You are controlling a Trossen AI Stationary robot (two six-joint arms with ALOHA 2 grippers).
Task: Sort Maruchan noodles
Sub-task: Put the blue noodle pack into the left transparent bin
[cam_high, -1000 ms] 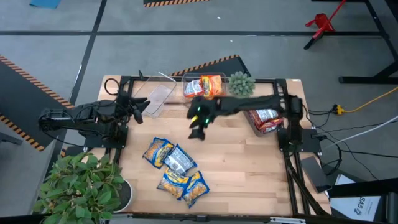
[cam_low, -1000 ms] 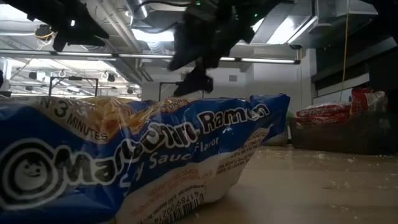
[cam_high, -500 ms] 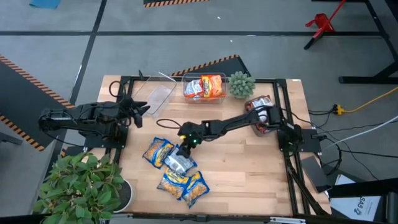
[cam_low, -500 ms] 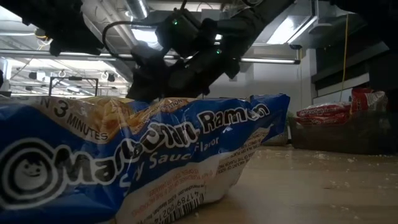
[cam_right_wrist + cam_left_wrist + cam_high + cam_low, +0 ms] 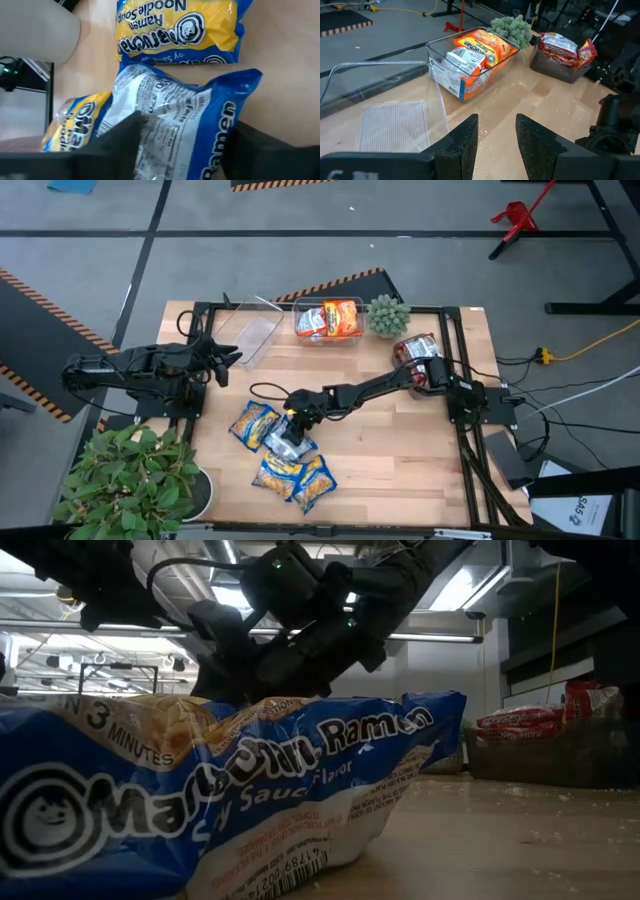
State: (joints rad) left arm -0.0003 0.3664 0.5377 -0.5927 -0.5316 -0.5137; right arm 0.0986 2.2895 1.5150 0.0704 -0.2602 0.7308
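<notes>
Where the right arm reaches long and low across the table, right gripper (image 5: pixel 290 432) down over the packet pile. Fingers (image 5: pixel 117 142) spread wide, straddling the face-down blue packet (image 5: pixel 185 135); contact with it unclear. Other yellow-and-blue packets (image 5: pixel 290 468) just beyond and beside those fingers. Left gripper (image 5: pixel 495 137) parked at the table's left edge, fingers narrowly parted, holding nothing, the empty clear bin (image 5: pixel 385 107) ahead of them. Wooden table (image 5: pixel 400 460), crumb-strewn; orange packets (image 5: pixel 328 319) in the far bin.

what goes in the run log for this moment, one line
right end effector open over face-down yellow-and-blue packet | left end effector open, by empty bin
</notes>
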